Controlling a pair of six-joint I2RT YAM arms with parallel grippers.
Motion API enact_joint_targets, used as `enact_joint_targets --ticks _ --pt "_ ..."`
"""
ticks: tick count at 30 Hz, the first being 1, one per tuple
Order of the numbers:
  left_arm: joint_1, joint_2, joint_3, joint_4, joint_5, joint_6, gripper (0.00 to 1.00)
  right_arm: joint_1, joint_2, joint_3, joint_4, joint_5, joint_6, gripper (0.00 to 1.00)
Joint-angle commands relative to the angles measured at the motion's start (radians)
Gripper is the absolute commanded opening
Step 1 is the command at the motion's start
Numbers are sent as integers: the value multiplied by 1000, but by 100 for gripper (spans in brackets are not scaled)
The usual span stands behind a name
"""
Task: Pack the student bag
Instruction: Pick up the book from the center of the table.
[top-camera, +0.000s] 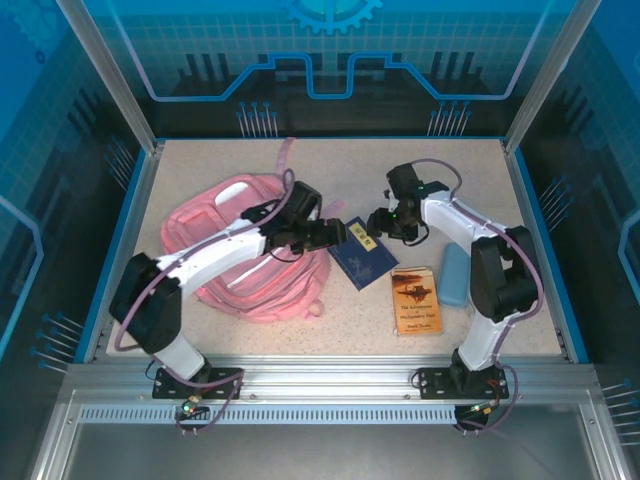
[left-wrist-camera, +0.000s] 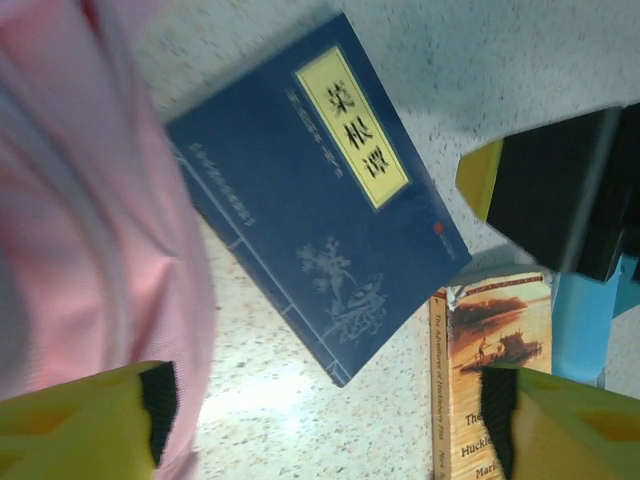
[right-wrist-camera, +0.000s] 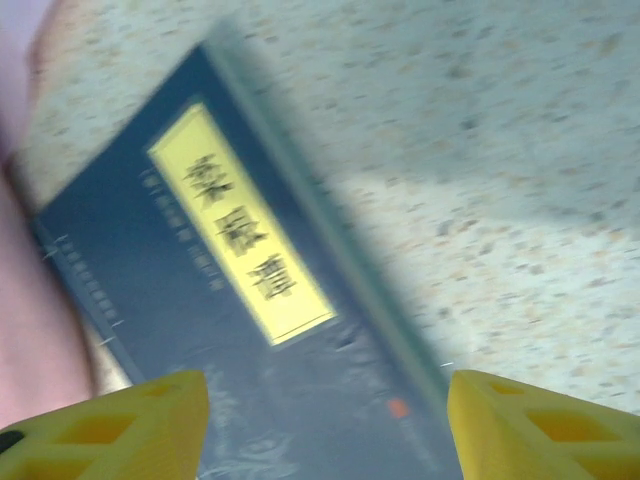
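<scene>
My left end effector (top-camera: 335, 235) hangs over the pale speckled desk (top-camera: 470, 170), just right of the soft pink fabric backpack (top-camera: 235, 250). Its yellow fingers (left-wrist-camera: 90, 425) are spread wide with nothing between them. The backpack lies flat on the left half of the desk, and my left arm reaches across it. From my left wrist I see the bag's pink cloth along the left, next to a dark blue book with a yellow title label (left-wrist-camera: 320, 190). The book lies flat on the desk, close against the bag's right edge. My right end effector (top-camera: 385, 222) hovers over the book's far corner. Its yellow fingers (right-wrist-camera: 545, 420) stand apart as well and grip nothing; they do not touch the cover. Nearer to me, just right of the blue book, lies a brown paperback with a river picture on its cover (top-camera: 416, 300). Beside it on the right is a pale blue oblong case (top-camera: 455, 275).
</scene>
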Motion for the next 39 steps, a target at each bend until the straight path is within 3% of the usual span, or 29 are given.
enact_joint_targets --ticks 1,12,17,30,39 --pt "-42 87 60 13 -6 -93 75 -14 93 55 -81 7 -98 65" --pt "-161 251 55 47 -116 -190 53 8 197 111 -119 -49 -161 59" --pt "-168 299 52 51 -136 -198 41 15 216 113 -127 -59 -169 53" --pt "-170 411 130 -35 -192 -150 38 62 196 93 -162 -75 -186 43" --pt "-170 447 135 -71 -202 -147 29 68 107 80 -179 -121 -178 19"
